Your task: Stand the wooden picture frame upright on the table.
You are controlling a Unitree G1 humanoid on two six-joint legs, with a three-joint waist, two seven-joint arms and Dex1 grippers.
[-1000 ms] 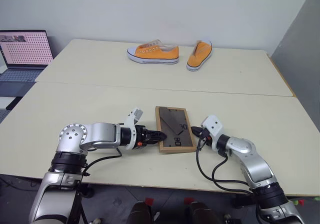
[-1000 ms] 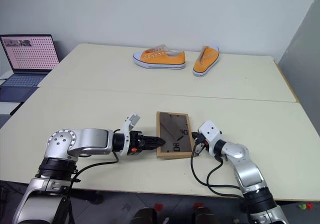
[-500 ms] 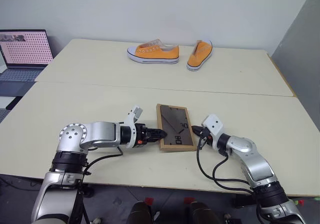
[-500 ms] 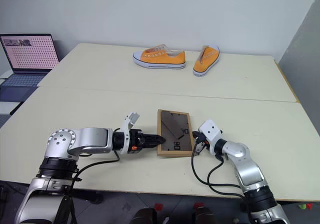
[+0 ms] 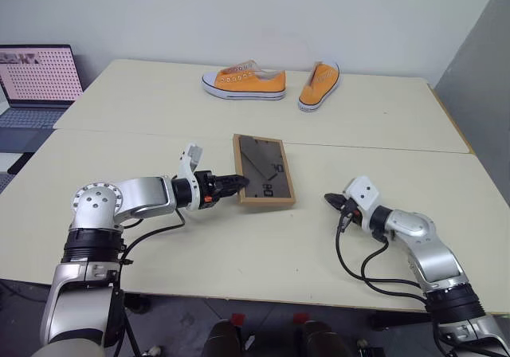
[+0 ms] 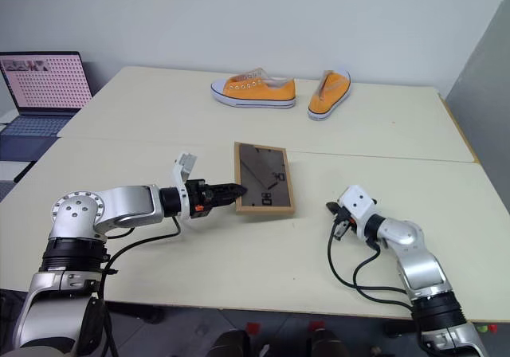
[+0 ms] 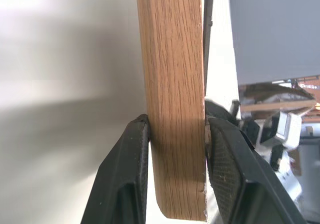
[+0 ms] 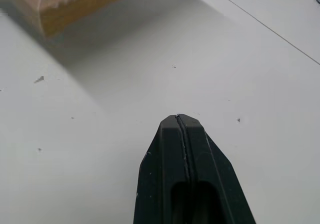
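Note:
The wooden picture frame is lifted off the table, tilted, its dark back board with black markings facing up toward me. My left gripper is shut on the frame's left wooden edge, one black finger on each face. My right gripper hovers low over the table to the right of the frame, apart from it, its fingers pressed together with nothing between them. A corner of the frame appears in the right wrist view.
Two orange sneakers lie on the far slab of the table. A seam runs across between the slabs. An open laptop sits beyond the table's left edge. A grey wall panel stands at the right.
My left gripper has raised the frame off the table and carried it away from me and leftward. The right gripper has drawn back to the right, away from the frame.

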